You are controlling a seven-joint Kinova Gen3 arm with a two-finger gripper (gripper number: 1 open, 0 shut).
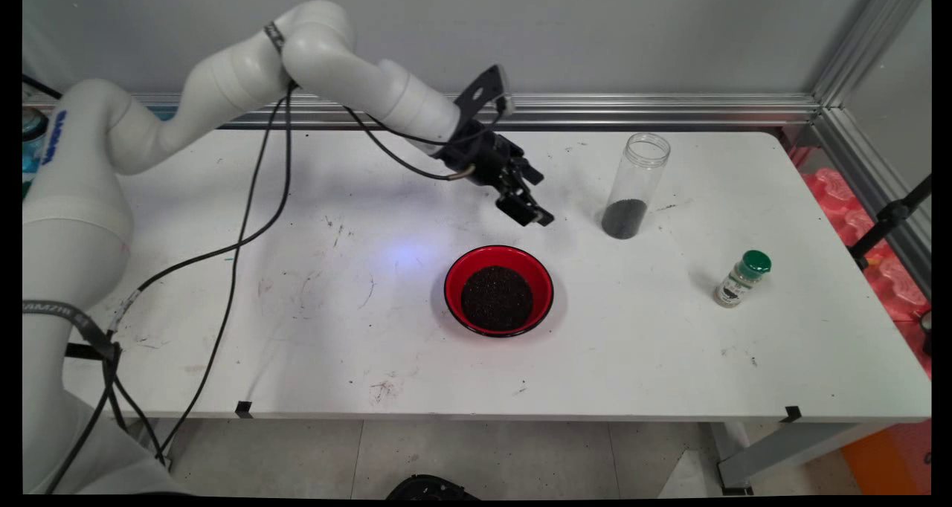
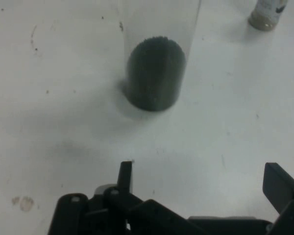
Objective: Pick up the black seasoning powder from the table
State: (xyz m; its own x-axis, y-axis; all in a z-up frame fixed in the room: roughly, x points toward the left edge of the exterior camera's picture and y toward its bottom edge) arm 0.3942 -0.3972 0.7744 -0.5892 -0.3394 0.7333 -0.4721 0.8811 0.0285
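White table [image 1: 669, 358] bears a red bowl [image 1: 499, 290] in front of the empty, spread-fingered tool [image 1: 532, 198], grey wall behind.

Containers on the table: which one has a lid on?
The small spice jar near the table's right side: it wears a green cap. The tall clear jar beside the open gripper and the red bowl are both open-topped.
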